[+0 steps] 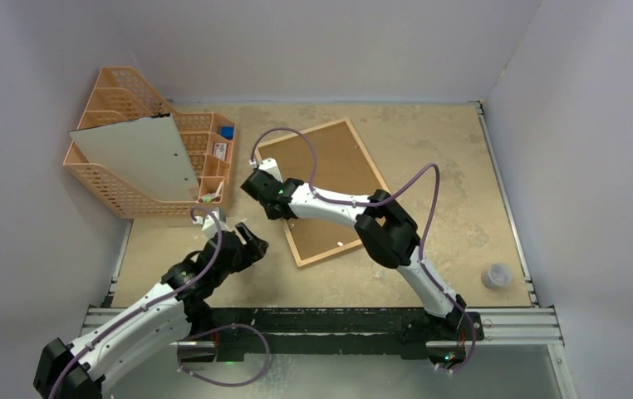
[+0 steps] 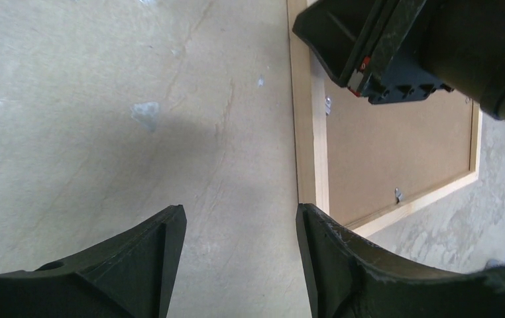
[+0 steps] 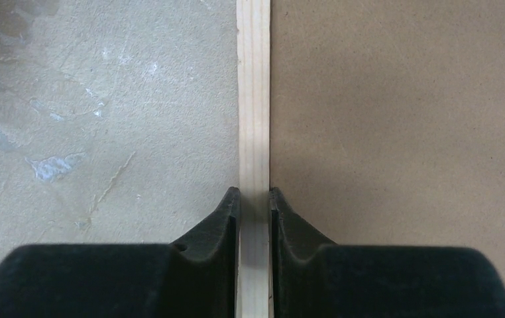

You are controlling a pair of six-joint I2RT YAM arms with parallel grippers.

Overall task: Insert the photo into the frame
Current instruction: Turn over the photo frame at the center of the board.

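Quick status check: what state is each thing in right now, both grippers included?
frame: flat on the table, back side up.
brown backing panel: lying inside the frame's edging.
right gripper: shut on the frame's wooden edge.
left gripper: open, empty, above bare table beside the frame.
pale sheet: leaning in the orange organizer; no printed side visible.

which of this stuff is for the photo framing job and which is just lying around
For the job: frame, brown backing board, right gripper pinching the frame's edge.
Lying about: orange organizer, pale sheet leaning on it, small grey round thing.
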